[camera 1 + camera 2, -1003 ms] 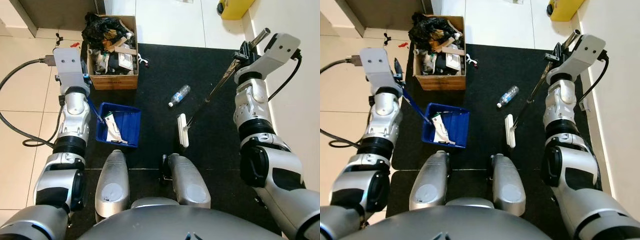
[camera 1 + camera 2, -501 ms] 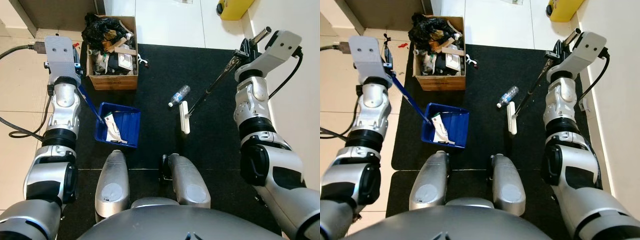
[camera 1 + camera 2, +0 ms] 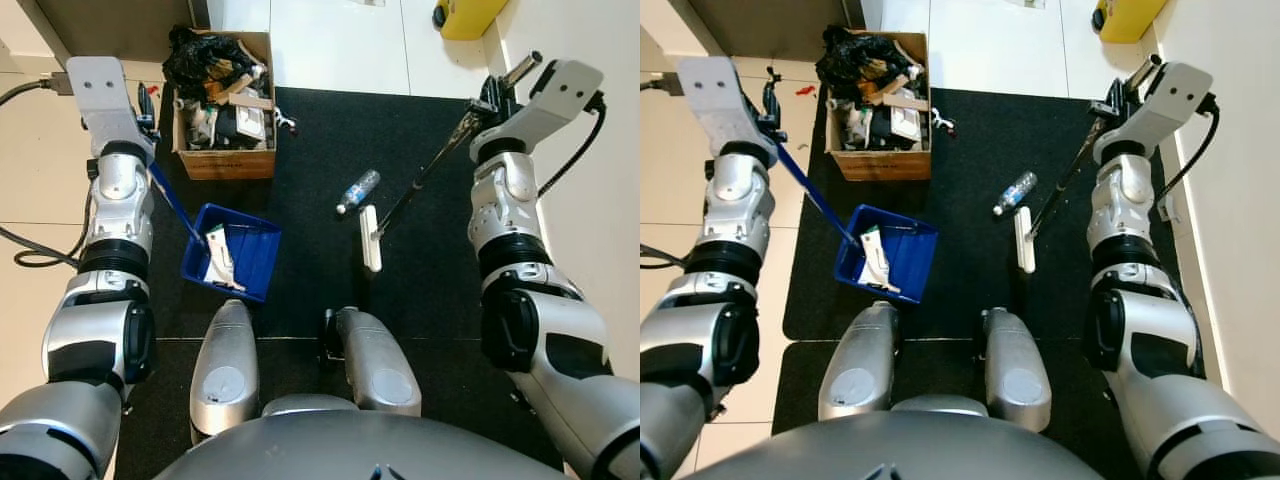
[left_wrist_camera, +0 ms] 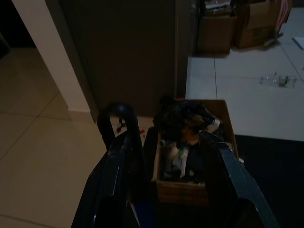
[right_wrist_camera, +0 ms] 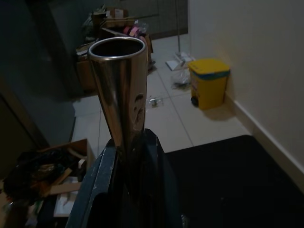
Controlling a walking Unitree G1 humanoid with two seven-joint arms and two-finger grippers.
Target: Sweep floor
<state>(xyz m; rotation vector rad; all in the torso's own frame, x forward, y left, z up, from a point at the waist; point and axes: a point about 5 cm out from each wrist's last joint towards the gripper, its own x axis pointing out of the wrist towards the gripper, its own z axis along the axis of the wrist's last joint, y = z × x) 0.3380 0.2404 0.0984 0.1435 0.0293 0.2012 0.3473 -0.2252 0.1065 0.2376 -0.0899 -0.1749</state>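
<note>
On the black mat (image 3: pixel 320 150) lies a clear plastic bottle (image 3: pixel 358 190). Just near of it rests the white broom head (image 3: pixel 370 238), and its thin pole rises to the right into my right gripper (image 3: pixel 497 92), which is shut on the metal handle (image 5: pixel 118 90). My left gripper (image 3: pixel 146 100) is open around the long blue handle (image 3: pixel 178 205) of the blue dustpan (image 3: pixel 230 262). The dustpan sits tilted on the mat's left side and holds white paper scraps (image 3: pixel 217 262).
A cardboard box (image 3: pixel 225 100) full of rubbish stands at the mat's far left corner. A yellow bin (image 3: pixel 465 15) is by the right wall. Beige tile lies left of the mat, white tile beyond it. My two legs (image 3: pixel 300 370) stand at the near mat edge.
My left arm swung outward to the left, dragging and tilting the dustpan slightly leftward. The broom head slid away from me toward the bottle. The bottle stayed put.
</note>
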